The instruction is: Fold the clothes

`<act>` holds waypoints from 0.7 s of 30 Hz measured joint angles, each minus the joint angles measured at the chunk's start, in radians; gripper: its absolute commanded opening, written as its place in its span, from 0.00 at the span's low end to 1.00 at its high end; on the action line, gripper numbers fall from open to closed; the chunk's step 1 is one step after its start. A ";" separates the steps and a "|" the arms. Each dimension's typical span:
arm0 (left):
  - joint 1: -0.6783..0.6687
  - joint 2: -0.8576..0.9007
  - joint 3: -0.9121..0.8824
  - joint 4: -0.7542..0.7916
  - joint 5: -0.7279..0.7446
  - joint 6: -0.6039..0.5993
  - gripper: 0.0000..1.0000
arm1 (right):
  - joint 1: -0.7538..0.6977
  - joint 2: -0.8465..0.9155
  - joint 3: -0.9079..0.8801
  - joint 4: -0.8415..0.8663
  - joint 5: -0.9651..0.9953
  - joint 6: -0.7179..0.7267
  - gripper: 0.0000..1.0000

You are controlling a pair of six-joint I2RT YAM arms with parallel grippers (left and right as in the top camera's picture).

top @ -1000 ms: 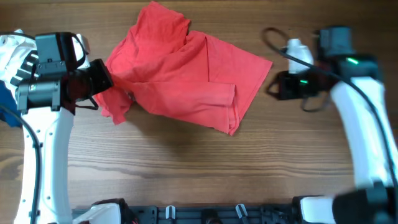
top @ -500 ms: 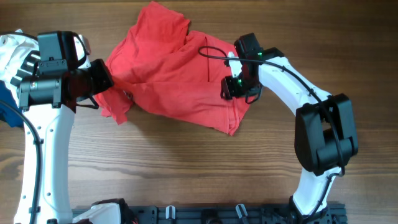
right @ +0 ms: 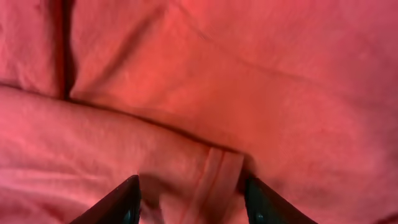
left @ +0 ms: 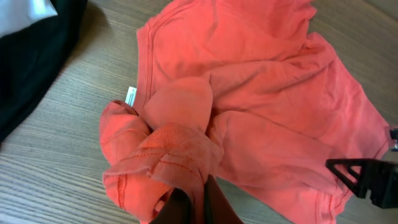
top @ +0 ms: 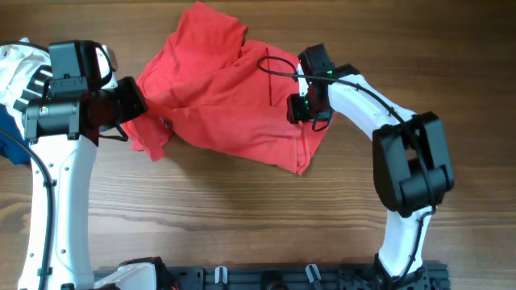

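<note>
The red T-shirt [top: 226, 105] lies crumpled on the wooden table, its white tag [left: 130, 96] showing near the collar. My left gripper [top: 139, 103] is at the shirt's left edge, shut on a bunched fold of red fabric [left: 168, 155]. In the left wrist view its fingers pinch the cloth together at the bottom [left: 194, 206]. My right gripper [top: 305, 109] is down on the shirt's right part. Its jaws stand open [right: 194, 200] on either side of a stitched hem [right: 214, 174] that lies loose between them.
A white garment with black stripes [top: 16, 72] and something blue [top: 8, 133] sit at the far left edge. A black garment [left: 31, 50] lies just left of the shirt. A black rack [top: 266, 278] runs along the table's near edge.
My right arm has swung in from the table's right side onto the shirt's right part and shifted slightly left. The left gripper has kept its hold without moving.
</note>
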 measured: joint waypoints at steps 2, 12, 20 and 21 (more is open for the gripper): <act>0.000 0.000 0.000 0.000 0.000 0.000 0.07 | 0.000 0.001 0.000 0.003 0.000 0.003 0.19; 0.000 0.000 0.000 0.000 0.000 0.000 0.07 | 0.003 0.010 0.001 0.022 0.029 0.058 0.04; 0.000 0.000 0.000 0.000 0.000 0.000 0.07 | 0.005 -0.028 0.001 -0.004 0.198 0.117 0.08; 0.000 0.000 0.000 0.000 0.000 0.000 0.07 | 0.004 -0.041 0.001 -0.004 0.210 0.119 0.08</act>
